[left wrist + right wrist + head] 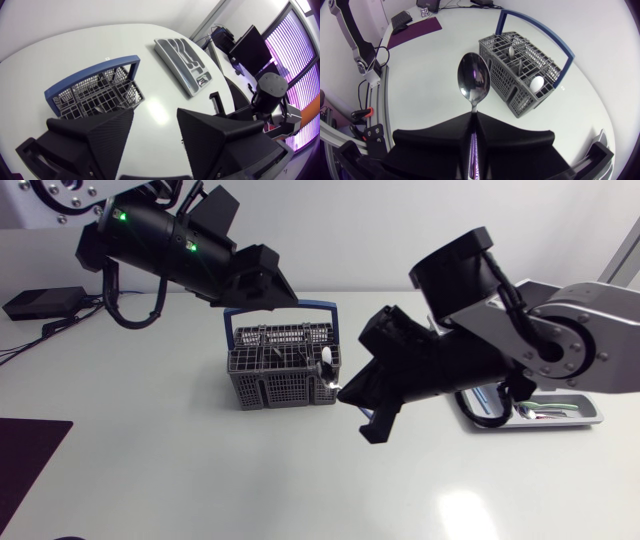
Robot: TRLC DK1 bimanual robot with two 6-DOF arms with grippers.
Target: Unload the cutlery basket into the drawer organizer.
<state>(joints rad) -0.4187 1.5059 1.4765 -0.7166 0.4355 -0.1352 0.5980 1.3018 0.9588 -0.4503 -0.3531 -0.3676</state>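
Right wrist view: spoon (473,82) is clamped by its handle in right gripper (472,116), just beside basket (285,392). Left gripper (156,112) is held above basket, fingers (105,135) apart. Organizer (597,416) is partly hidden behind right arm (560,340).

You get no readable text, numbers or signs in any view. One candidate is a tiny pale mark (106,59) beside the basket handle (85,76). It's too small to read.
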